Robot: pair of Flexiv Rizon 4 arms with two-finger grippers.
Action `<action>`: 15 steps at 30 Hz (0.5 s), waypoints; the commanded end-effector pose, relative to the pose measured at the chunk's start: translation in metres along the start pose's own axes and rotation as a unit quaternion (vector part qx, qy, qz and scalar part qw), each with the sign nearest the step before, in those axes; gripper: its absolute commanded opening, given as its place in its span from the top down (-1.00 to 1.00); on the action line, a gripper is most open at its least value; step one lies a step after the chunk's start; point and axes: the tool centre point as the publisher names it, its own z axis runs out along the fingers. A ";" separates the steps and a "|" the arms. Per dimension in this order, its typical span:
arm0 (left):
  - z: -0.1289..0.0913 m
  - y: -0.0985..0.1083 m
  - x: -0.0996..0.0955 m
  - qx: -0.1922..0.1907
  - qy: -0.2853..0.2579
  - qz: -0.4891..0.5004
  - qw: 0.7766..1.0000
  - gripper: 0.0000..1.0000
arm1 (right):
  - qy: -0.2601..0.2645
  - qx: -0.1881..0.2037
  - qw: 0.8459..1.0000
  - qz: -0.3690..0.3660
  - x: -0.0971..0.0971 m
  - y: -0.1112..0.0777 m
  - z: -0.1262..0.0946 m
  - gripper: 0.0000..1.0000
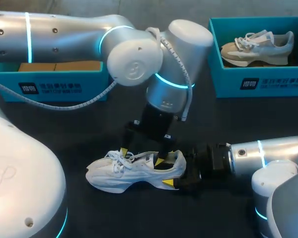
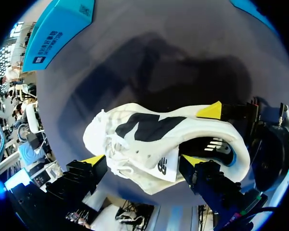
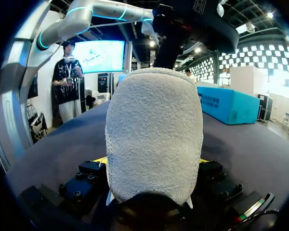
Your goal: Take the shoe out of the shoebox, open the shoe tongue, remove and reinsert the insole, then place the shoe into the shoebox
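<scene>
A white shoe [image 1: 134,171] stands upright on the dark table, toe toward my left. My right gripper [image 1: 170,169] is shut on its heel, one yellow tip on each side of it. In the right wrist view the fuzzy white heel [image 3: 154,139] fills the space between the fingers of the right gripper [image 3: 151,161]. My left gripper [image 1: 140,156] hangs open over the shoe, one tip by the laces [image 1: 120,157], the other at the shoe's mouth. In the left wrist view the left gripper [image 2: 143,161] straddles the tongue [image 2: 156,168]; the dark lining [image 2: 209,147] shows inside the mouth.
A teal shoebox [image 1: 258,82] at the back right holds a beige and grey shoe [image 1: 258,47]. Another teal box [image 1: 54,87] stands at the back left, partly behind my left arm. Bare table lies in front of the white shoe.
</scene>
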 end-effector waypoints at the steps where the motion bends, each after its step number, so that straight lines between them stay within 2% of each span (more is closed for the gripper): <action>1: 0.002 -0.006 0.007 -0.010 -0.013 0.000 1.000 -1.00 | -0.001 0.001 1.000 0.000 0.002 0.001 0.001 1.00; 15: 0.003 0.004 -0.013 -0.020 -0.039 -0.003 0.999 -0.99 | -0.001 0.001 1.000 0.000 0.002 0.001 0.001 1.00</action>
